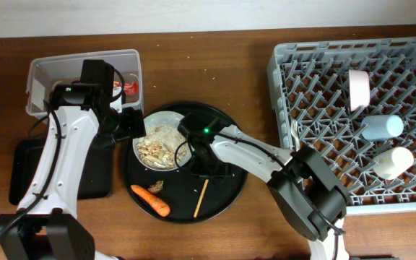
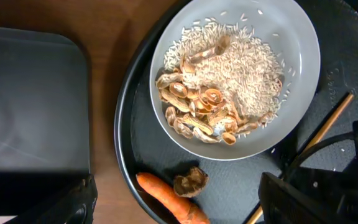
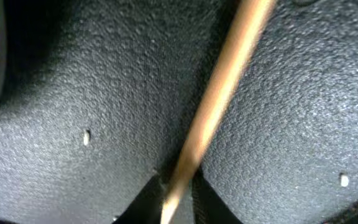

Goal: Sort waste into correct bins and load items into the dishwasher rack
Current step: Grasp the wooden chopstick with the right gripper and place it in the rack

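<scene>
Right end effector (image 3: 178,200) pinches the wooden stick (image 3: 224,87) low against the round black platter (image 3: 92,81), likely for lifting. Left end effector (image 2: 188,200), spread and empty, hovers over the white bowl (image 2: 294,43) holding rice and food scraps (image 2: 229,87).

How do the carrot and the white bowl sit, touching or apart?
Apart. The left wrist view shows a strip of bare black platter between the carrot and the white bowl.

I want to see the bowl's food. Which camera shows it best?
Left wrist: the bowl is large in the view, rice and shells clear. Overhead shows it small, partly covered. Right wrist: at most a blurry edge.
</scene>
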`<state>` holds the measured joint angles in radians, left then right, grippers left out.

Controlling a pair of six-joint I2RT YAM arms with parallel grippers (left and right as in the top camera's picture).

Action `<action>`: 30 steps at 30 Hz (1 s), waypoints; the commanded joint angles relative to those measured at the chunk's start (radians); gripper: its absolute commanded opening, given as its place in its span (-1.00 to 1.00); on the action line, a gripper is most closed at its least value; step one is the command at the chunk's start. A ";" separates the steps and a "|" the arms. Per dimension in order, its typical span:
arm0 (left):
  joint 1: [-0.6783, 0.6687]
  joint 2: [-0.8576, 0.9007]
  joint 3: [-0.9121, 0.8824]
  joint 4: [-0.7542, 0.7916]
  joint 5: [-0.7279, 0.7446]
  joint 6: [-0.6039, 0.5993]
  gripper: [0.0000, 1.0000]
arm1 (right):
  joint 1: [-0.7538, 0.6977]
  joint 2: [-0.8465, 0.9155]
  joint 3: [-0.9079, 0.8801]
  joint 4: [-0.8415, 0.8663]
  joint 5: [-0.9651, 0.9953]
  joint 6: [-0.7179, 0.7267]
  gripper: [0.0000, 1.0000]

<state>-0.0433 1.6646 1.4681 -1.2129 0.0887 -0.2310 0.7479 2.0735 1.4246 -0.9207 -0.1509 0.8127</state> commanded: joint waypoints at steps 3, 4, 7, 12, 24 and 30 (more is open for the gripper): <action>0.003 0.001 0.003 -0.002 -0.008 0.002 0.65 | 0.011 0.066 -0.019 0.013 0.002 0.041 -0.92; 0.002 0.001 0.003 -0.004 -0.008 0.002 0.65 | 0.010 0.064 -0.015 0.013 -0.014 0.043 -0.92; 0.003 0.001 0.003 -0.004 -0.008 0.002 0.65 | -0.004 0.032 0.028 0.003 -0.040 0.042 -0.92; 0.003 0.001 0.003 -0.004 -0.008 0.002 0.65 | -0.174 -0.229 0.100 -0.166 0.044 -0.114 -0.92; 0.002 0.001 0.003 -0.004 -0.007 0.001 0.65 | -0.689 -0.384 0.035 -0.364 0.119 -0.911 -0.92; 0.000 0.001 0.003 -0.004 -0.007 0.002 0.65 | -0.690 -0.301 0.037 -0.332 0.138 -0.885 -0.38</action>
<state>-0.0433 1.6646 1.4681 -1.2156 0.0883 -0.2314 0.0658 1.7905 1.4658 -1.2438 -0.0261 -0.0898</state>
